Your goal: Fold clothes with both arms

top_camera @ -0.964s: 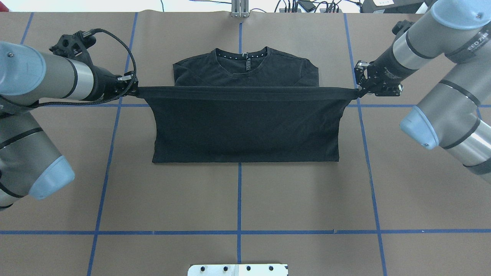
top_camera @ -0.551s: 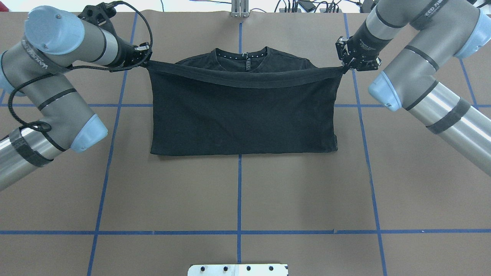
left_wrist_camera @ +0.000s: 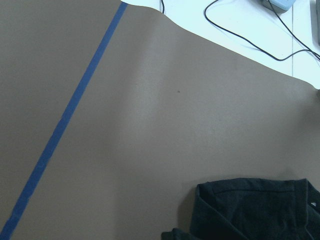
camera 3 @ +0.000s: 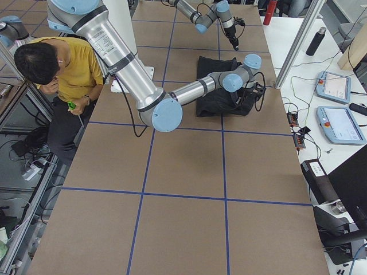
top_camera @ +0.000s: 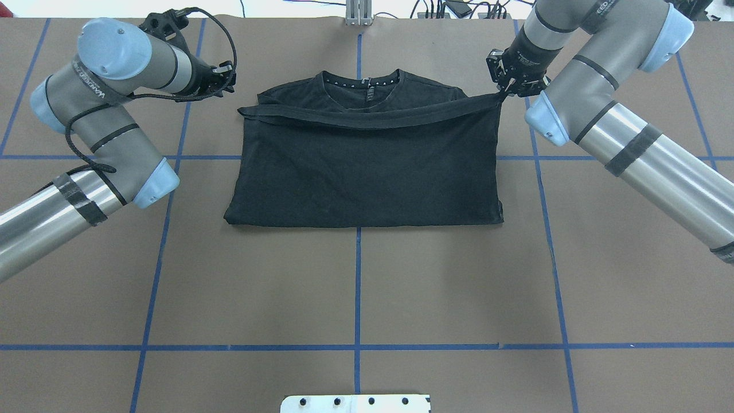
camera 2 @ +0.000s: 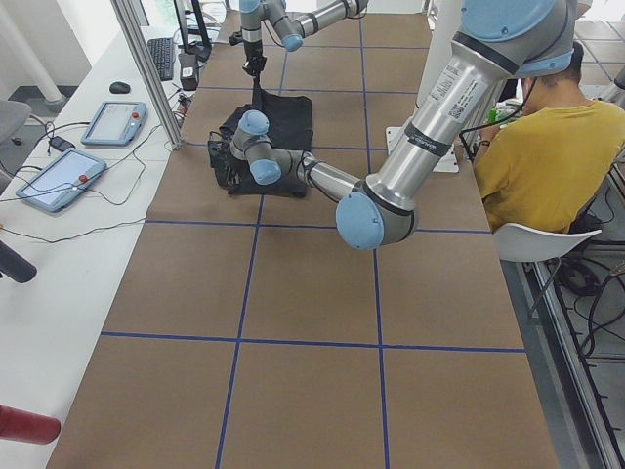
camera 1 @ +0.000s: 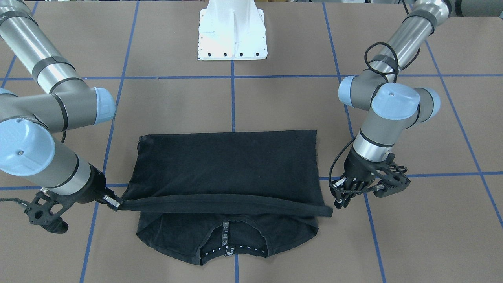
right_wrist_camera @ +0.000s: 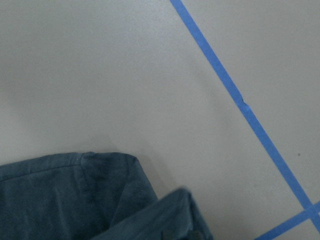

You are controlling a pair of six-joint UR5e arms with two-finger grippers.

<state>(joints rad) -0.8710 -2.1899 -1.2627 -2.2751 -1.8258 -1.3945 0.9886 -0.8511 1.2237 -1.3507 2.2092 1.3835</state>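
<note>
The black T-shirt lies plain side up on the brown table, its lower half folded over toward the collar. My right gripper is shut on the hem's right corner and holds it just above the right shoulder; the same gripper shows in the front view. My left gripper stands open and apart from the hem's left corner, which rests on the shirt. In the front view the left gripper hangs beside the loose hem end. Both wrist views show cloth edges, bare table and blue tape.
A white bolted base plate sits at the robot's side of the table. Blue tape lines cross the brown surface. A seated person in a yellow shirt is beside the table. Tablets and cables lie on the bench past the far edge.
Both grippers carried the hem away from the robot, toward the collar. The left gripper let go of its corner, which dropped onto the shirt; the right still holds its corner.
</note>
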